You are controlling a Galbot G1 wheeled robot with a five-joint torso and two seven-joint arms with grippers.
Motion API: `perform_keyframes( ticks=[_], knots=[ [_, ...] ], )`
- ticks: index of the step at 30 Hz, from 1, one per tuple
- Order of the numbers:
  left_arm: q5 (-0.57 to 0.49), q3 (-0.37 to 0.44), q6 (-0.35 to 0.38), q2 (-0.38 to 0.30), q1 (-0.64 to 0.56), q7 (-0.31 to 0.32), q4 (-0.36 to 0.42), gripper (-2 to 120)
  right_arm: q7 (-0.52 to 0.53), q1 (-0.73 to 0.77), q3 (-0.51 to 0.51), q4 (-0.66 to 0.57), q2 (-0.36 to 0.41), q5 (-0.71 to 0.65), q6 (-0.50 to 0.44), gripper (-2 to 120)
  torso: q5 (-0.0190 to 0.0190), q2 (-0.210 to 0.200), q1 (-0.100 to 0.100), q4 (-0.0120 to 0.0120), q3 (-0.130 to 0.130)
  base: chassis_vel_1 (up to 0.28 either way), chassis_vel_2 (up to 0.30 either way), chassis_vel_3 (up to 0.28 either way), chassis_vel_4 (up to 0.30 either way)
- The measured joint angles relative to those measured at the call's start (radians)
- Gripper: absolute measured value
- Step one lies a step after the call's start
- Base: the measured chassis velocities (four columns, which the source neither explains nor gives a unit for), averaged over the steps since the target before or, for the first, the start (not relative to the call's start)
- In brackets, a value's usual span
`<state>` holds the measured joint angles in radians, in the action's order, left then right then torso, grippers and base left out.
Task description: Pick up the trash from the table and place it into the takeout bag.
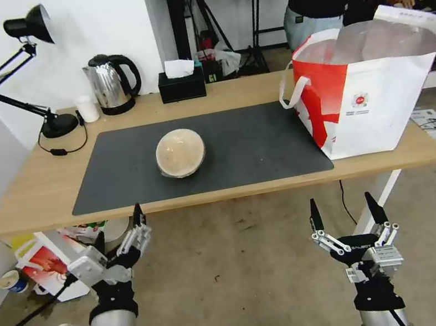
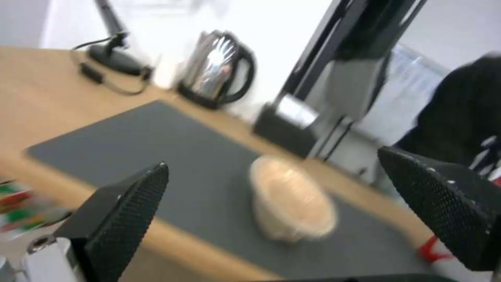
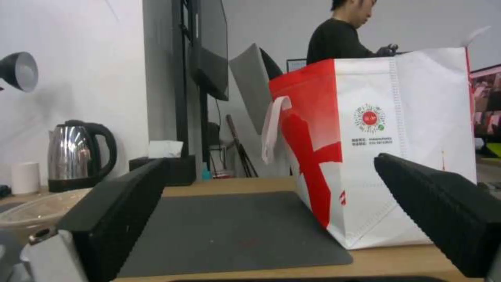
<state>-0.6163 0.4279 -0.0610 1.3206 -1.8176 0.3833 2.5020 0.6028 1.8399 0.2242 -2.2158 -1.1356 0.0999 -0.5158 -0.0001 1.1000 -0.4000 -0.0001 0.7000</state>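
A tan domed round bowl [image 1: 180, 153], one piece of the trash, sits on the dark grey mat [image 1: 249, 146] of the light-wood table [image 1: 37, 189]; the left wrist view shows that bowl [image 2: 292, 201] too. The takeout bag [image 1: 371, 88], white with red side panels and a small red logo, stands open at the table's right end, and in the right wrist view this bag [image 3: 386, 145] is close ahead. My left gripper [image 1: 117, 229] hangs open just in front of the table's front edge, left of the bowl. My right gripper [image 1: 343, 208] is open in front of the front edge, before the bag.
Along the back of the table stand a black desk lamp [image 1: 39, 76], a small white cup [image 1: 87, 108], a steel kettle [image 1: 111, 83] and a black tissue box [image 1: 181, 82]. Bags and a cup [image 1: 12, 280] lie on the floor under the table's left end. A person stands behind the bag.
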Motion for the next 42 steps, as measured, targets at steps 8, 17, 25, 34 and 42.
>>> perform_keyframes(
  ticks=[8,17,25,34,42],
  knots=[
    [-0.212,0.050,-0.124,-0.108,0.060,-0.080,0.000,100,0.000,0.000,0.000,0.000,0.000,0.000,0.000,100,0.0000,0.000,0.000,0.0000,0.000,0.000,0.000,0.000,0.000],
    [-0.234,0.057,-0.128,-0.117,0.069,-0.081,0.000,100,0.000,0.000,0.000,0.000,0.000,0.000,0.000,100,0.0002,0.000,0.000,-0.0002,0.000,0.000,0.000,0.000,0.000],
    [-0.351,0.096,-0.114,-0.157,0.123,-0.071,-0.001,100,0.000,0.000,0.000,0.000,0.000,0.000,0.000,100,0.0000,0.000,0.000,-0.0001,0.000,0.000,0.000,0.000,0.000],
    [-0.478,0.130,-0.081,-0.203,0.203,-0.033,-0.002,100,0.000,0.000,0.000,0.000,0.000,0.000,0.000,100,0.0002,0.000,0.000,0.0003,0.000,0.000,0.000,0.000,0.000],
    [-0.658,0.177,-0.020,-0.257,0.301,0.025,-0.002,100,0.000,0.000,0.000,0.000,0.000,0.000,0.000,100,0.0001,0.000,0.000,0.0000,0.000,0.000,0.000,0.000,0.000]
  ],
)
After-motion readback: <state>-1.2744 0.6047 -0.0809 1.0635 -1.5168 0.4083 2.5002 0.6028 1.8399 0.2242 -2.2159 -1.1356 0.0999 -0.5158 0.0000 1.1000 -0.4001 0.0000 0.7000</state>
